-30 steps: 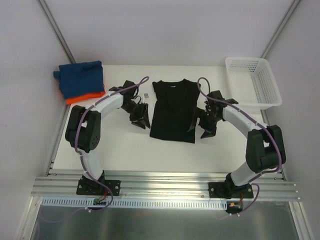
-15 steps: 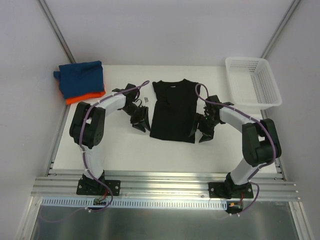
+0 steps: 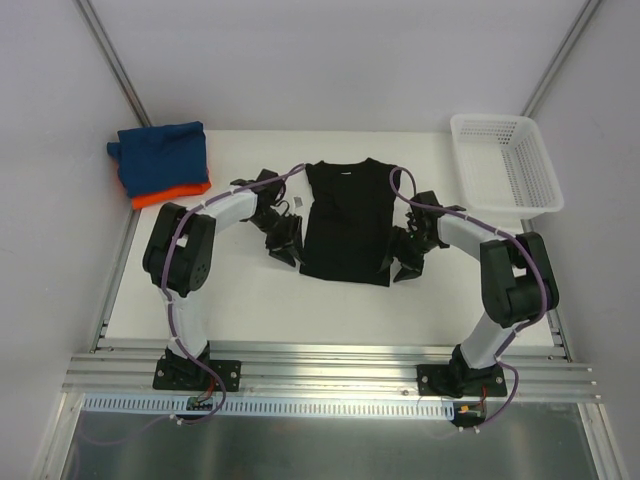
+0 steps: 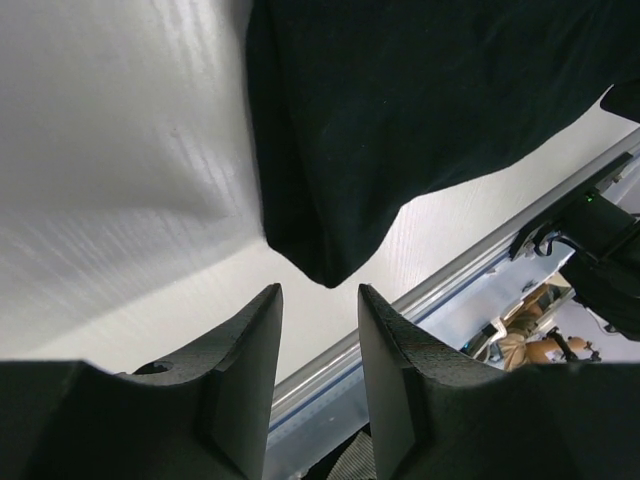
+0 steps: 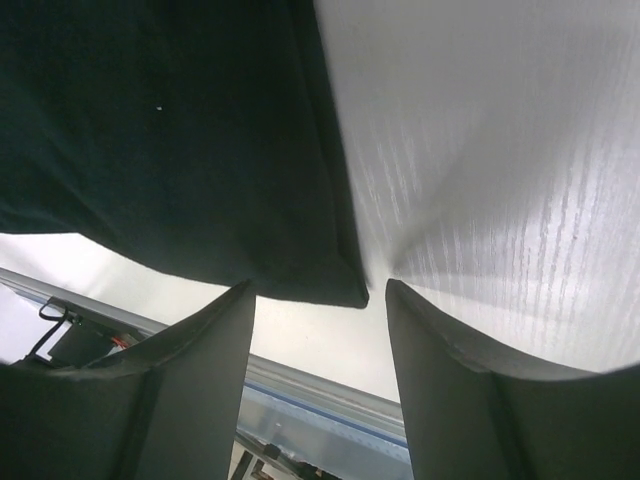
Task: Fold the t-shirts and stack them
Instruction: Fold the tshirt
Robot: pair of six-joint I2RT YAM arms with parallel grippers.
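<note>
A black t-shirt (image 3: 345, 220) lies flat on the white table, sleeves folded in, collar toward the back. My left gripper (image 3: 287, 245) is open at its near left corner; the left wrist view shows that corner (image 4: 330, 260) just beyond the open fingertips. My right gripper (image 3: 400, 260) is open at its near right corner; the right wrist view shows that corner (image 5: 340, 285) between the spread fingers. Neither holds cloth. A folded blue t-shirt (image 3: 160, 155) lies on an orange t-shirt (image 3: 172, 193) at the table's back left.
A white mesh basket (image 3: 505, 165) stands at the back right. A small grey tag (image 3: 297, 204) lies on the table left of the black shirt. Metal rails (image 3: 320, 365) run along the near edge.
Both grippers have lowered at the black shirt's near corners. The shirt itself has not moved.
</note>
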